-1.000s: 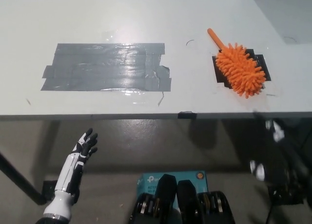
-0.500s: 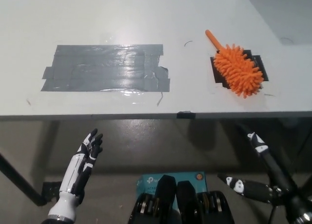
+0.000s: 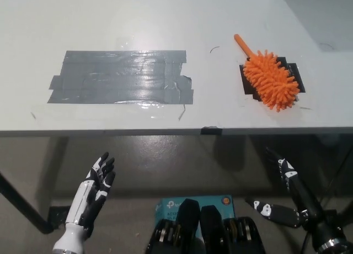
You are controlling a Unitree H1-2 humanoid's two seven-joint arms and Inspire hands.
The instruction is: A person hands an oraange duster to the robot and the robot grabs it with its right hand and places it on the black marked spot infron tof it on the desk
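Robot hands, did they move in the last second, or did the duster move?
The right hand moved: a second ago it was a blur by the desk's right edge, and now it hangs low under the desk, open. The left hand barely shifted, open, low at the left. The duster stayed on the black spot.

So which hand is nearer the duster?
Right. The right hand hangs below the desk edge, roughly under the duster; the left hand is far across, at the lower left.
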